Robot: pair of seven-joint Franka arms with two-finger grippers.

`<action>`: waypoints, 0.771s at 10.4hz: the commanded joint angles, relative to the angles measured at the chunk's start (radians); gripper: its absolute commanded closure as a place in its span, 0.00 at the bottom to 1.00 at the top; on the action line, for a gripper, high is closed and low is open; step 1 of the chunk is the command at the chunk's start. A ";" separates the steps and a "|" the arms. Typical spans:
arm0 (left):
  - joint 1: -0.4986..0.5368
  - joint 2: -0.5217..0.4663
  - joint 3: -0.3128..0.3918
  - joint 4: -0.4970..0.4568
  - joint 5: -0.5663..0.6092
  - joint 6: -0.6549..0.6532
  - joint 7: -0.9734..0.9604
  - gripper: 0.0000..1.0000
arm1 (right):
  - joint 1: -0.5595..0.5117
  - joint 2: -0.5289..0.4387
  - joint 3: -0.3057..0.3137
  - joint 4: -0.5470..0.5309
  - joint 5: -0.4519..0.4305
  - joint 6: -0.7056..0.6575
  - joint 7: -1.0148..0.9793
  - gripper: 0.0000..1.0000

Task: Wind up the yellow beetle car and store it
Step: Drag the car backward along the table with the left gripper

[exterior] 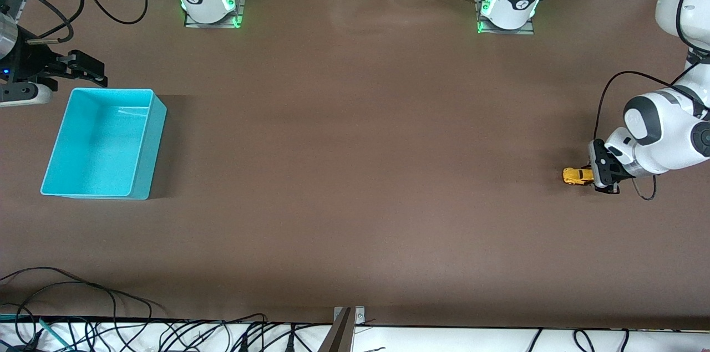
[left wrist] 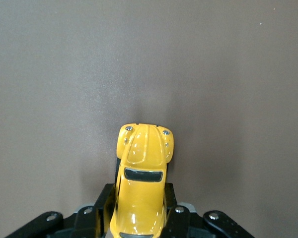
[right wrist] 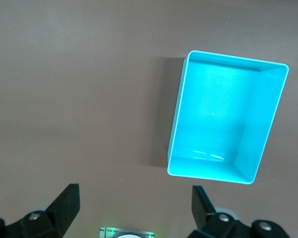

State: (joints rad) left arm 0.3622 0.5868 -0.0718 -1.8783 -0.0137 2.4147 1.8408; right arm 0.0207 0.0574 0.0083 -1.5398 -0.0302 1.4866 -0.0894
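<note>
Two grippers we see: left gripper (exterior: pixel 594 176) at right edge of frame, clamped on yellow car (exterior: pixel 577 176) at table level. Right gripper (exterior: pixel 83 69) upper left, jaws wide, waiting above turquoise bin (exterior: pixel 145 166).

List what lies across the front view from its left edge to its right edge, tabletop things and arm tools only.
Right arm's open tool up beside the bin → empty turquoise bin → yellow beetle car → left arm's tool, shut on the car at table level.
</note>
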 commanded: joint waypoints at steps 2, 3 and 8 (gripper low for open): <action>0.023 0.078 0.004 0.022 -0.011 0.012 0.041 0.84 | 0.004 0.004 0.002 0.014 -0.016 -0.002 0.013 0.00; 0.026 0.071 0.003 0.033 -0.011 0.012 0.044 0.36 | 0.004 0.004 0.002 0.014 -0.016 -0.002 0.013 0.00; 0.012 -0.070 -0.049 0.056 -0.023 -0.138 0.023 0.00 | 0.004 0.004 0.002 0.014 -0.016 -0.002 0.013 0.00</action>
State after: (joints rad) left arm 0.3772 0.5809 -0.1071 -1.8255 -0.0137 2.3509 1.8528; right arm 0.0207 0.0575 0.0083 -1.5398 -0.0304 1.4866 -0.0894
